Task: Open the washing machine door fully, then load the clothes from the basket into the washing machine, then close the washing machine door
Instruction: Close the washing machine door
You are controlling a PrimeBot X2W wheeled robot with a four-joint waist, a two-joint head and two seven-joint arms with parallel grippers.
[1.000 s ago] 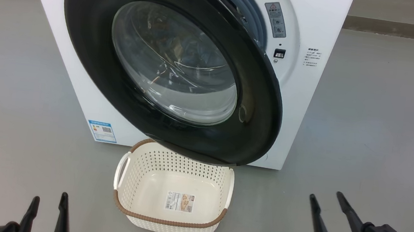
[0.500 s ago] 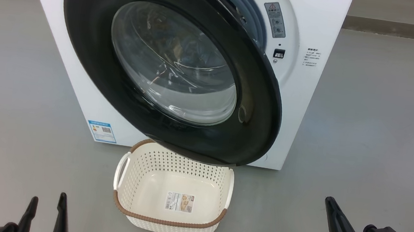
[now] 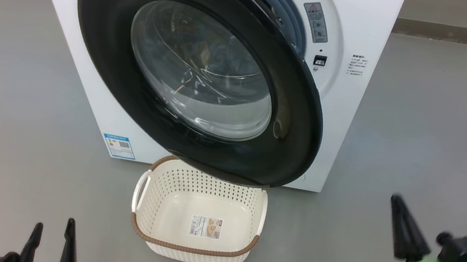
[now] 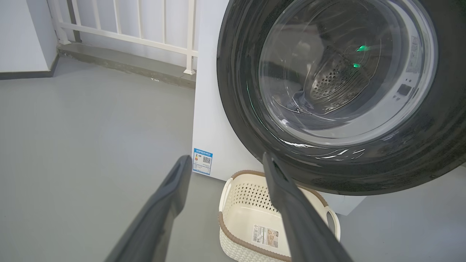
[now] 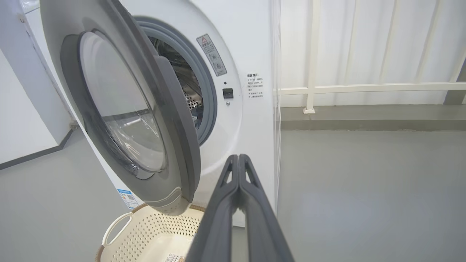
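Observation:
The washing machine [image 3: 366, 27] stands ahead with its round black door [image 3: 107, 48] swung partly open, right edge off the front. Blurred blue and brown shapes [image 3: 207, 54] behind the glass look like the clothes in the drum. The basket [image 3: 193, 248] sits on the floor under the door's lower edge, showing nothing but its floor label. My left gripper [image 3: 54, 227] is open at lower left, apart from the basket. My right gripper [image 3: 399, 205] is shut on nothing at lower right, and in the right wrist view the gripper [image 5: 238, 156] points at the machine's front, beside the door's grey inner rim [image 5: 174, 109].
Grey floor spreads out on both sides of the machine. A white railing [image 5: 364, 87] on a low kerb runs behind it, and the same railing [image 4: 145, 36] appears in the left wrist view. A blue energy sticker [image 3: 119, 147] marks the machine's lower left.
My right gripper has closed its fingers and moved up and to the right. The head camera has shifted slightly. The left gripper, door and basket stay put.

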